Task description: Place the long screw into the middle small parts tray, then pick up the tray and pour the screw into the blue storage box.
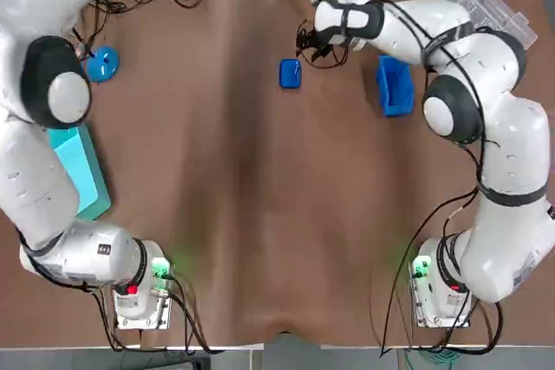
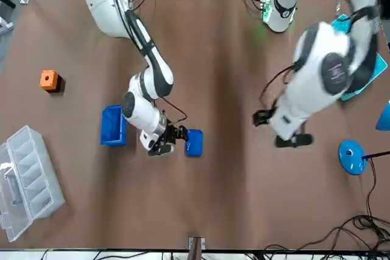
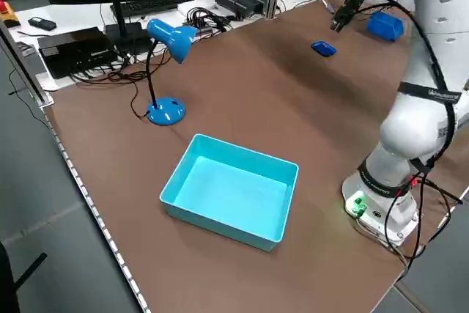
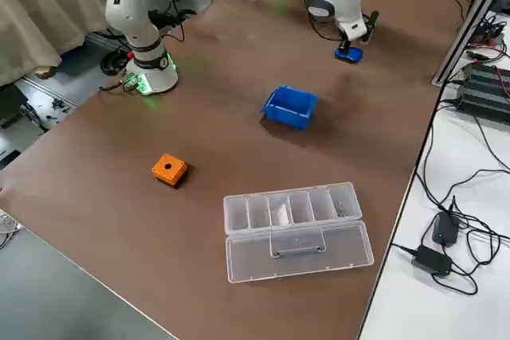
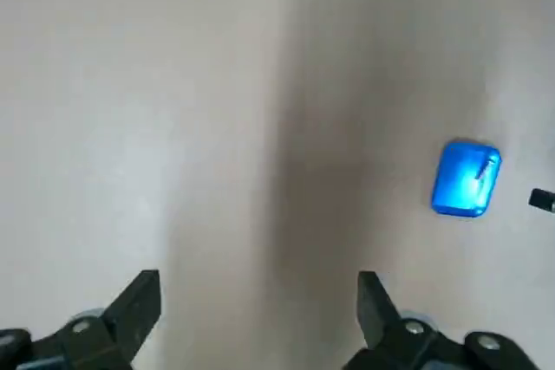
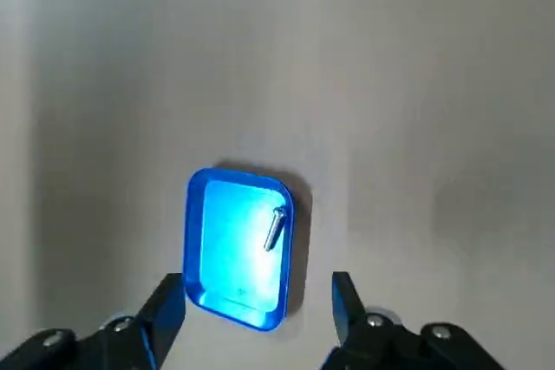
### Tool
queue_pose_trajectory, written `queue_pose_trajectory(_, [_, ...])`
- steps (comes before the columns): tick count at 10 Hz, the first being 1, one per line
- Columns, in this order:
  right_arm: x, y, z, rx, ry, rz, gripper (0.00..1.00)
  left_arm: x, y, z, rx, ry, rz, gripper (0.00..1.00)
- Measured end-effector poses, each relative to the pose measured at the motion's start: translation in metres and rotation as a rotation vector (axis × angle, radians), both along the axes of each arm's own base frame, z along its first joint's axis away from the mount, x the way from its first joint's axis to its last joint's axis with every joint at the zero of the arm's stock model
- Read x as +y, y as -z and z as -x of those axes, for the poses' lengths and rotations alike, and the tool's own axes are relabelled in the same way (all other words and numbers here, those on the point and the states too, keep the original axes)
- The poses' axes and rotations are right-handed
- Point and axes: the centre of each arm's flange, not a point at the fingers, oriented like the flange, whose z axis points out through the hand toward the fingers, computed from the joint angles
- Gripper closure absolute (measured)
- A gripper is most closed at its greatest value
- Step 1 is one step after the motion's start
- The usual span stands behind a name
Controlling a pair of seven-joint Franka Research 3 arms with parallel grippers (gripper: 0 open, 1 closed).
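Over the counter [image 1: 260,214] the left hand [image 5: 258,288] hung open, well away. The right hand [image 6: 257,288], also open, hovered just beside the small blue tray [image 6: 227,249], with the blue storage box [image 1: 395,86] near on its other side. The long screw [image 6: 275,229] lay lengthwise inside the tray.

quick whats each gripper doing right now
Left gripper: open, holding nothing.
Right gripper: open, holding nothing, above the small tray with the screw in it.
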Motion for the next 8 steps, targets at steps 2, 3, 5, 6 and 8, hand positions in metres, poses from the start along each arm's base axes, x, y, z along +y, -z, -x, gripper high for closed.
queue_pose_trajectory(2, [0.013,0.015,0.008,-0.021,0.004,0.004,0.42,0.042,-0.025,0.011,-0.036,-0.005,-0.036,0.0])
queue_pose_trajectory(3, [0.017,0.023,0.012,-0.017,0.006,0.006,0.47,0.063,-0.04,0.02,-0.056,-0.012,-0.051,0.0])
queue_pose_trajectory(5, [0.015,0.032,0.011,-0.017,0.013,0.014,0.48,0.11,-0.07,0.038,-0.099,0.015,-0.072,0.0])
queue_pose_trajectory(6, [0.014,0.035,0.011,-0.02,0.017,0.017,0.48,0.13,-0.081,0.047,-0.106,0.016,-0.077,0.0])
queue_pose_trajectory(8, [0.012,0.04,0.011,-0.016,0.022,0.021,0.48,0.156,-0.095,0.06,-0.099,0.037,-0.084,0.0])
